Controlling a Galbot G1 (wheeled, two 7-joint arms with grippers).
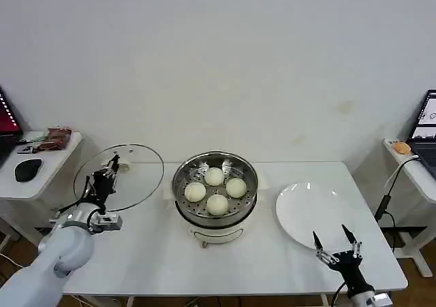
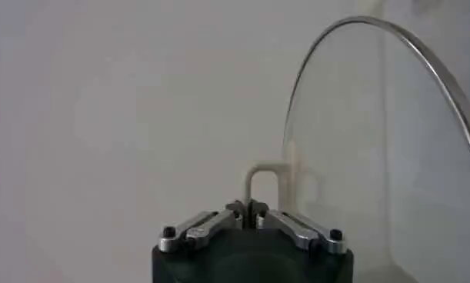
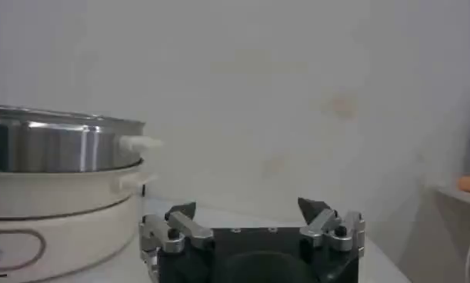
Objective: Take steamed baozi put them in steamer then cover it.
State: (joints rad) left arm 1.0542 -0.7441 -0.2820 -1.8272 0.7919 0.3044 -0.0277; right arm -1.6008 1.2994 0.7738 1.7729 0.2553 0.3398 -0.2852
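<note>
Covering now: left gripper clenched on the handle of the glass lid, tilted up left of the steamer. Four buns already inside. Needs carrying across and lowering flat onto the rim. Right gripper spread wide, idle near the plate on the counter.

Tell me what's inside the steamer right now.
Four steamed baozi sit on the perforated tray inside the steamer. Below the tray is hidden. The cover is off, held by the left gripper.

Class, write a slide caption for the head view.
Left gripper lifts glass lid beside steamer holding four baozi.
</note>
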